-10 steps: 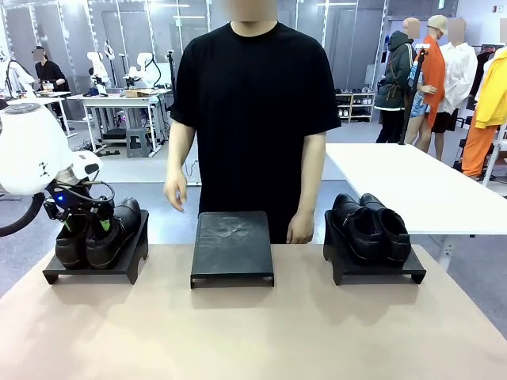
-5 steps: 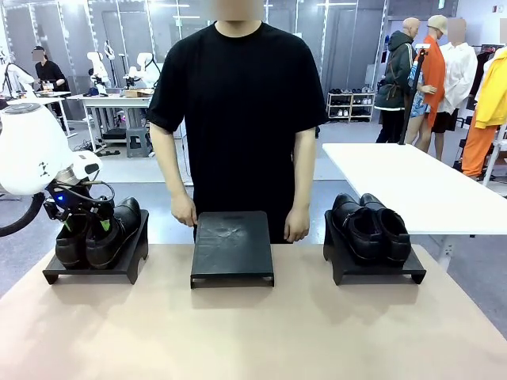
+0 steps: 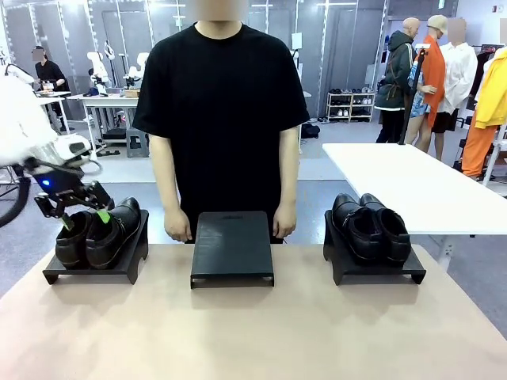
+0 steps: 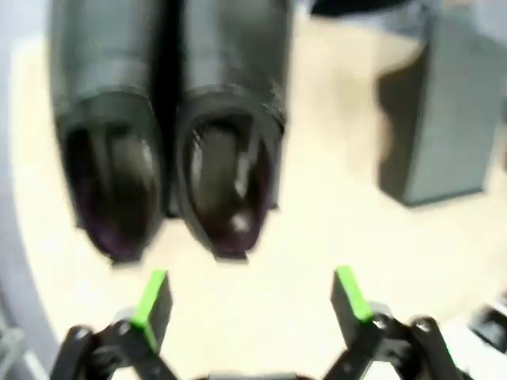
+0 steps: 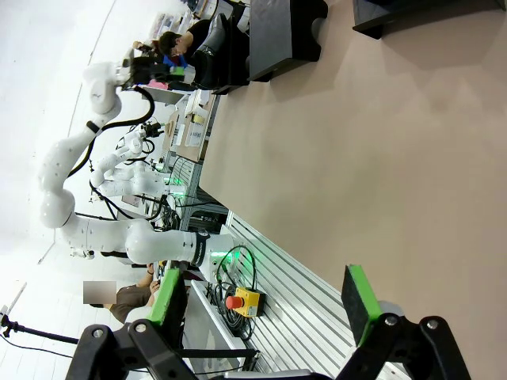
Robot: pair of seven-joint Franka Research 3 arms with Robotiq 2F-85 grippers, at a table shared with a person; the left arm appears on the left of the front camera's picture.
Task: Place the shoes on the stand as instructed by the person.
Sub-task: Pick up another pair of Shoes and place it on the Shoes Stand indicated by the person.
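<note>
One pair of black shoes (image 3: 99, 233) sits on the left stand (image 3: 95, 267); in the left wrist view the same shoes (image 4: 226, 170) lie side by side just beyond my fingers. My left gripper (image 3: 83, 218) (image 4: 252, 305) hovers open just above their heels, holding nothing. The second pair of shoes (image 3: 371, 228) rests on the right stand (image 3: 376, 271). Between them the middle stand (image 3: 232, 245) is bare. The person (image 3: 222, 119) stands behind it, a hand (image 3: 178, 229) at each side. My right gripper (image 5: 265, 305) is open and holds nothing, above the table (image 5: 356, 158).
The tan table (image 3: 253, 332) stretches toward me in front of the stands. A white table (image 3: 404, 178) stands at the back right. The right wrist view catches the middle stand (image 5: 281, 32) and my left arm (image 5: 79, 142) far off.
My left gripper has risen off the left pair and shifted left, open, leaving the shoes on the stand. The person has stepped left and lowered both hands beside the middle stand.
</note>
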